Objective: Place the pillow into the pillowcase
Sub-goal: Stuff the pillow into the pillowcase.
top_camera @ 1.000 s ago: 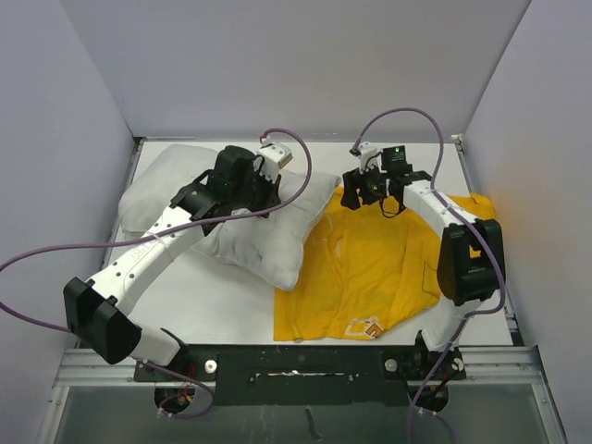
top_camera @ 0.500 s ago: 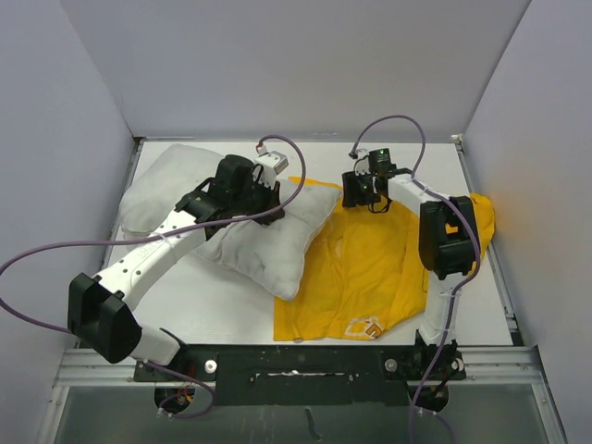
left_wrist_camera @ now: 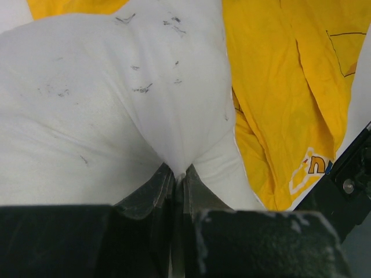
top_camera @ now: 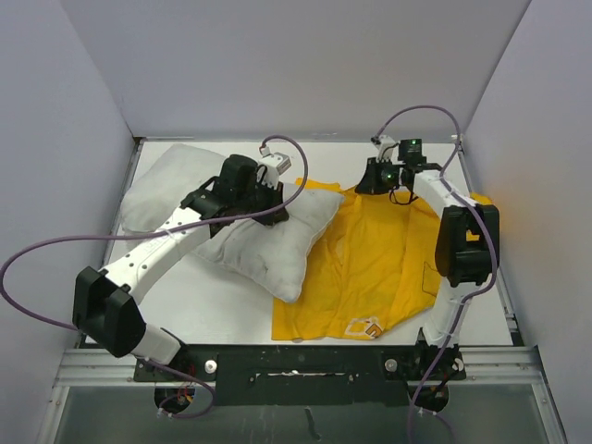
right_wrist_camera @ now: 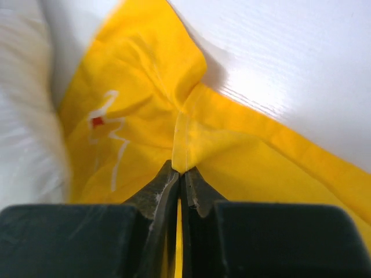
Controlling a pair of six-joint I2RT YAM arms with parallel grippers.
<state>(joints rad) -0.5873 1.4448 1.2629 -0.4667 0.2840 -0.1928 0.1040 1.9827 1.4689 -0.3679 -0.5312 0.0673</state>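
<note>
The white pillow (top_camera: 245, 242) lies at the left of the table, its right corner over the yellow pillowcase (top_camera: 375, 264). My left gripper (top_camera: 277, 198) is shut on a pinch of the pillow's cloth just right of its middle; the left wrist view shows the pillow (left_wrist_camera: 110, 92) bunched between the left gripper's (left_wrist_camera: 179, 171) jaws, with the pillowcase (left_wrist_camera: 278, 87) beyond it. At the pillowcase's far edge my right gripper (top_camera: 368, 181) is shut on a fold of yellow hem. In the right wrist view that pillowcase (right_wrist_camera: 243, 147) fold rises from the right gripper's (right_wrist_camera: 181, 169) closed jaws, the pillow (right_wrist_camera: 23, 121) blurred at left.
Grey walls (top_camera: 65, 111) close in the white table (top_camera: 208, 305) on the left, back and right. A metal rail (top_camera: 296, 361) runs along the near edge by the arm bases. Purple cables (top_camera: 55, 254) loop over both arms.
The right gripper has closed on the pillowcase's far hem and moved slightly back with it. The left arm has carried the pillow slightly right, over the pillowcase's edge.
</note>
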